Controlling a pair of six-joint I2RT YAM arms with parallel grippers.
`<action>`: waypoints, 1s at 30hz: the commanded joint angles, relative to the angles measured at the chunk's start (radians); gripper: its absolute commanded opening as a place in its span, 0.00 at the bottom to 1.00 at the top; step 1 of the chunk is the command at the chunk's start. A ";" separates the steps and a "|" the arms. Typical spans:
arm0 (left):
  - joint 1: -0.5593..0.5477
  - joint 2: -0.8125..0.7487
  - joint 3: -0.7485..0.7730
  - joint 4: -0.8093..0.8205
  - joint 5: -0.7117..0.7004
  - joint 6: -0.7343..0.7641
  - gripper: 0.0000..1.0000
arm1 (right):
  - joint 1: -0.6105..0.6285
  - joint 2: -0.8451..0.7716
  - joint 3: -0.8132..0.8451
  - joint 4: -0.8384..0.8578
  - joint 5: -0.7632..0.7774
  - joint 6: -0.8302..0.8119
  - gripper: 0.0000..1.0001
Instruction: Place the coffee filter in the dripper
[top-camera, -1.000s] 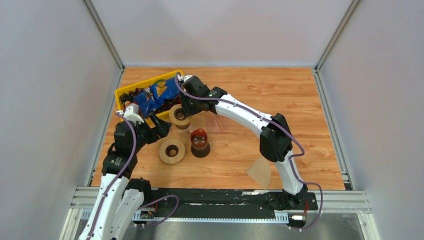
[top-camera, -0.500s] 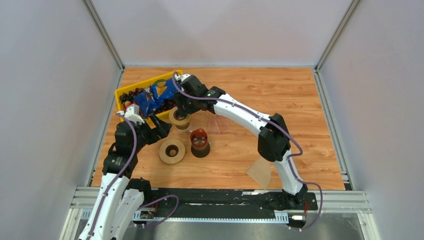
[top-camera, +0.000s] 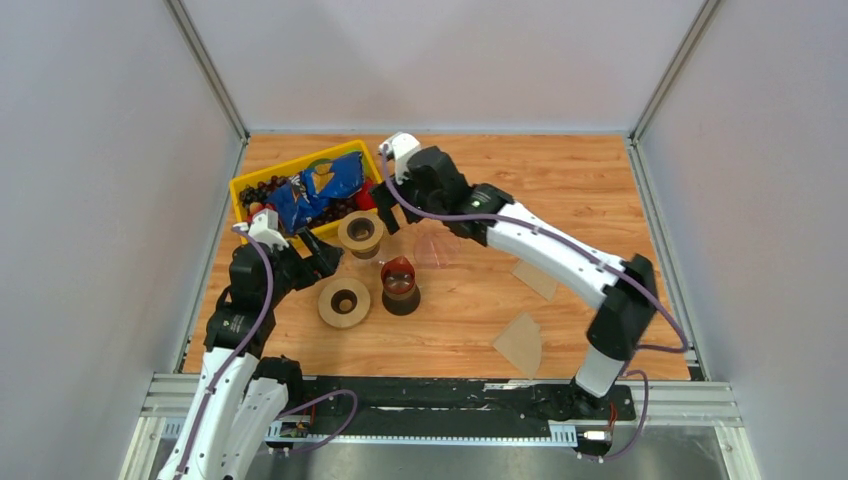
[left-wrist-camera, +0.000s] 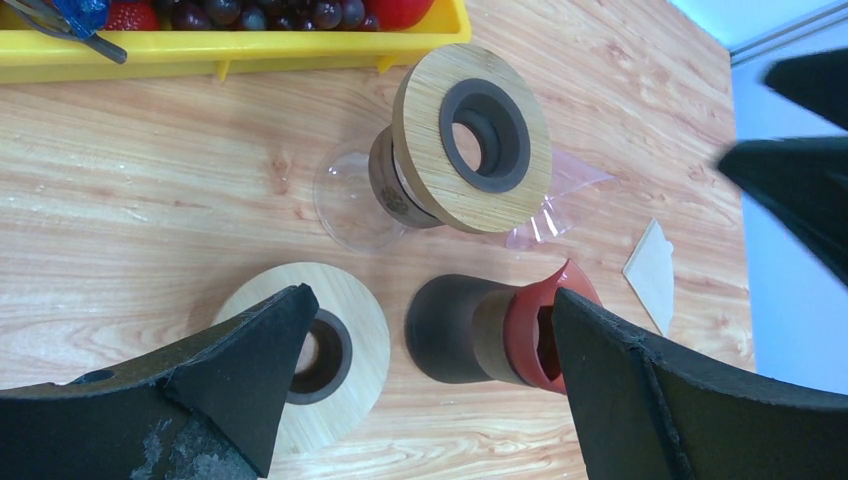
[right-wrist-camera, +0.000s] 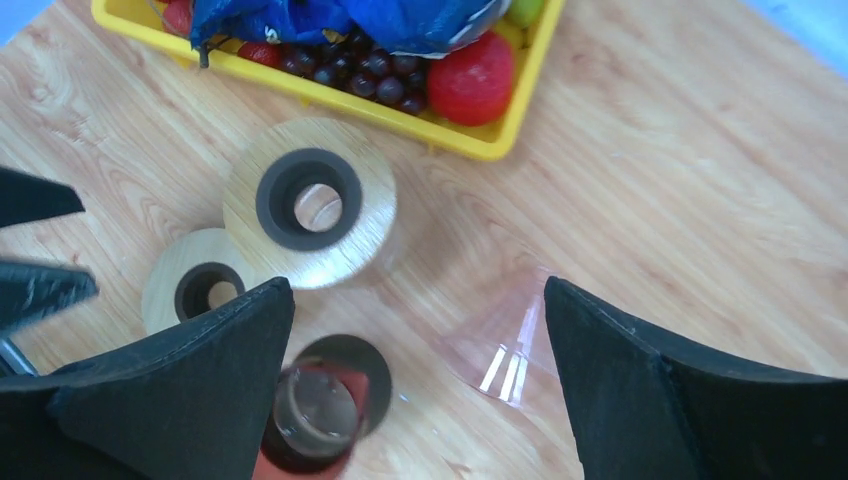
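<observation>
Your right gripper (right-wrist-camera: 416, 295), jaws spread, hangs upper centre by the dripper (top-camera: 437, 247), the filter (top-camera: 537, 278) lying flat toward lower right, nearer it than your equally spread left gripper (left-wrist-camera: 432, 300).

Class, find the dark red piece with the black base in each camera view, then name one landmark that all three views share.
Top external: the dark red piece stands left of centre, beside a flat wooden ring.
Left wrist: bottom centre.
Right wrist: at the bottom edge, left of centre.
Shared landmark: the yellow tray.
</observation>
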 joint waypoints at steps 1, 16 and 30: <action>0.004 -0.010 0.013 0.012 -0.004 0.000 1.00 | -0.036 -0.232 -0.222 0.206 0.088 -0.113 1.00; 0.005 0.012 0.019 -0.007 -0.015 -0.026 1.00 | -0.411 -0.676 -0.739 0.308 -0.562 -0.731 1.00; 0.005 0.038 0.029 -0.076 -0.108 -0.080 1.00 | -0.446 -0.408 -0.662 0.309 -0.790 -1.021 1.00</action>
